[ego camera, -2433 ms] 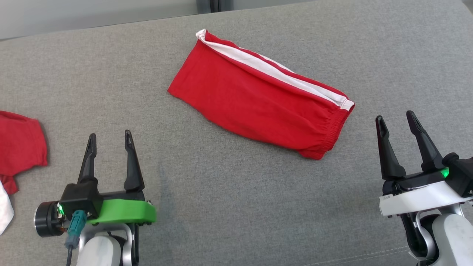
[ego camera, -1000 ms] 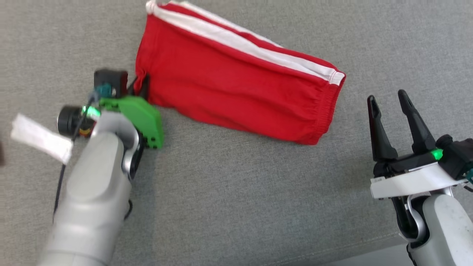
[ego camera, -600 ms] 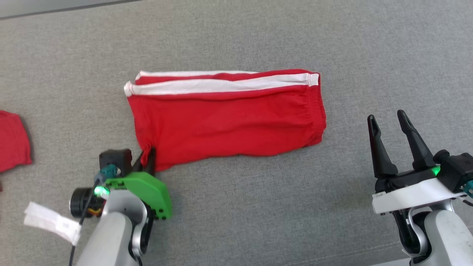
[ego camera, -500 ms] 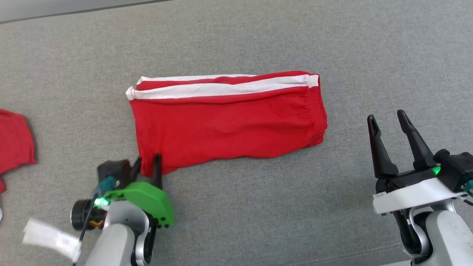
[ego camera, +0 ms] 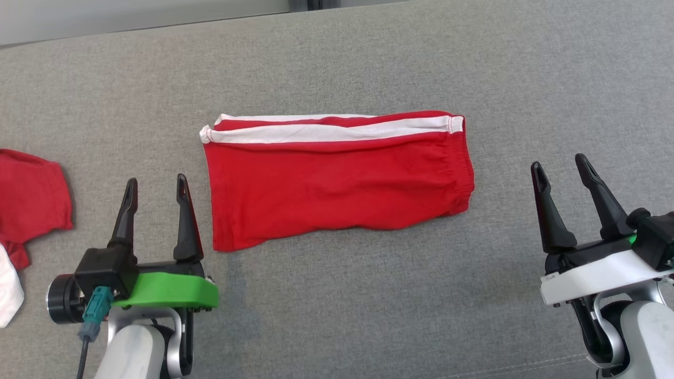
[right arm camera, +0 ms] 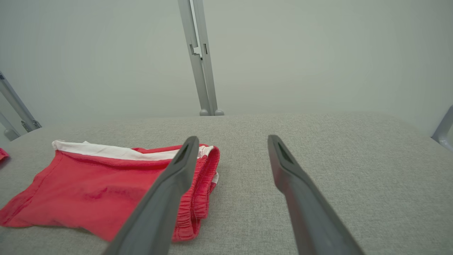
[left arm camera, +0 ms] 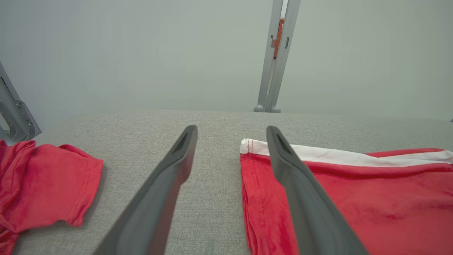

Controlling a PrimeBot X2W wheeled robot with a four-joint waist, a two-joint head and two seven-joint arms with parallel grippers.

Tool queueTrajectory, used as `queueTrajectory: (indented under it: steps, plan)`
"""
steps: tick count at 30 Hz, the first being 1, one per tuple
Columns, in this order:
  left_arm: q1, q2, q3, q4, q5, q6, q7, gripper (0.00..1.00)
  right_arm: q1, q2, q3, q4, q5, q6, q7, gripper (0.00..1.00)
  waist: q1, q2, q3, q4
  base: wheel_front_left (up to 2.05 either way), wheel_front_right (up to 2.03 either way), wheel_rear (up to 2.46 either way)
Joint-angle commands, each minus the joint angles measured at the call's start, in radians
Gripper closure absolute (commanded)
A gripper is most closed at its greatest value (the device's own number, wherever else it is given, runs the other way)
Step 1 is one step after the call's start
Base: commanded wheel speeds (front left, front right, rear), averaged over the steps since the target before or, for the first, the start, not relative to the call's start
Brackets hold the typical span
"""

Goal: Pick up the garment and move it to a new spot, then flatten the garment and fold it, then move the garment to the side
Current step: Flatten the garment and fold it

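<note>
The right gripper [right arm camera: 232, 138] rises from the bottom centre, jaws spread wide over bare grey cushion [right arm camera: 336, 152]. The red garment [right arm camera: 99, 191] lies flat at lower left, with a white stripe along its far edge. Its elastic waistband sits behind the frame-left finger.

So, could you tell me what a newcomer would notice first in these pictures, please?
The red shorts with a white stripe lie flat in the middle of the grey pad. The open left end effector and right end effector flank them, holding nothing. Another red garment sits at the far left.

Bright, even light; soft shadows
</note>
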Motion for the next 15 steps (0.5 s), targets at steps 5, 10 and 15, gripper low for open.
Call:
queueTrajectory:
  steps: [5, 10, 15]
  plan:
    - [0.025, 0.018, -0.008, -0.016, 0.012, 0.006, 0.011, 0.0, 0.016, 0.0, -0.013, -0.011, 0.0, -0.001, 0.016, 0.0, 0.0, 0.0, -0.002, 0.001, 0.0, 0.0, 0.0]
    - [0.013, 0.02, -0.018, -0.03, 0.012, 0.002, 0.02, 0.0, 0.019, -0.009, -0.029, -0.009, 0.006, -0.001, 0.032, 0.0, 0.0, 0.0, 0.01, 0.018, 0.0, 0.0, 0.0]
    - [-0.035, 0.004, -0.038, -0.048, 0.022, 0.0, 0.016, 0.0, -0.037, -0.04, -0.014, 0.019, 0.019, -0.001, 0.086, 0.0, 0.0, 0.0, 0.064, 0.073, 0.0, 0.0, 0.0]
